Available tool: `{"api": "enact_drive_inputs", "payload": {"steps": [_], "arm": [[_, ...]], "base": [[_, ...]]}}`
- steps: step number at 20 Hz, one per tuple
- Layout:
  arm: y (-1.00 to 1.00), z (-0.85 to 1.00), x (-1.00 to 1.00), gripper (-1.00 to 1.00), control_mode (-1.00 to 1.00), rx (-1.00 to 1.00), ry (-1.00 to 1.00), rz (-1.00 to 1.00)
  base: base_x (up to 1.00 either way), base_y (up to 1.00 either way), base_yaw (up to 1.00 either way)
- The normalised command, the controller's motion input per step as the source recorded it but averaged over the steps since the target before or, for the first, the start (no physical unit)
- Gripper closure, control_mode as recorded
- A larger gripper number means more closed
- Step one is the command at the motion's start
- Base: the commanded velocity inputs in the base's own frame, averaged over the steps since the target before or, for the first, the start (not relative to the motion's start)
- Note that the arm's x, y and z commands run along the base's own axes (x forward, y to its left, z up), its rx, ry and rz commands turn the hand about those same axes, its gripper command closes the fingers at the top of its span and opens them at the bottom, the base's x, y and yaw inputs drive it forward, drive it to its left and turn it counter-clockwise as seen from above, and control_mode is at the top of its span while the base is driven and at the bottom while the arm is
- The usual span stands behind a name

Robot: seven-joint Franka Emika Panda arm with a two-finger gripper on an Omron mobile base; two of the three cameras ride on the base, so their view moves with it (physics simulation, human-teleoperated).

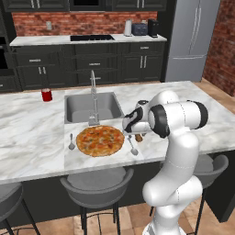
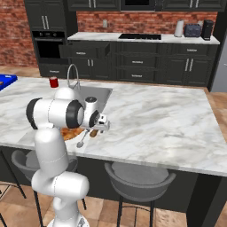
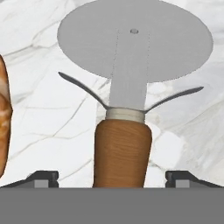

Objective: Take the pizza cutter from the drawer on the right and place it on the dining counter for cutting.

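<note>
the pizza cutter [image 3: 124, 109] lies on the table [image 3: 48, 113], probably light and stiff; its wooden handle suits gripping. the end effector [image 3: 117, 177] stands released around it.

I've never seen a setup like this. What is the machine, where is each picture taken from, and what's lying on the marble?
It is a white robot arm in a rendered kitchen. Two cameras sit behind it, left and right; the third rides on its hand. On the dining counter lie a pizza, two silver utensils beside it and a red cup. The hand's fingers stand wide apart on either side of the pizza cutter without touching its wooden handle, so it is not gripped.
</note>
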Motion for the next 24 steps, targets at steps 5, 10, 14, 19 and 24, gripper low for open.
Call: {"api": "enact_drive_inputs", "payload": {"steps": [5, 10, 14, 19, 24], "arm": [[-0.13, 0.09, 0.04, -1.0, -1.0, 0.08, 0.08, 0.02], [0.0, 0.74, 0.01, -1.0, -1.0, 0.03, 0.0, 0.0], [0.0, 0.89, -0.15, -1.0, -1.0, 0.0, 0.0, 0.0], [0.09, 0.67, -0.48, -1.0, -1.0, -0.01, 0.0, 0.0], [0.02, 0.27, -0.95, -1.0, -1.0, -0.06, 0.0, 0.0]], "base": [[0.0, 0.0, 0.0], [0.0, 0.0, 0.0], [0.0, 0.0, 0.0], [0.0, 0.0, 0.0], [0.0, 0.0, 0.0]]}}
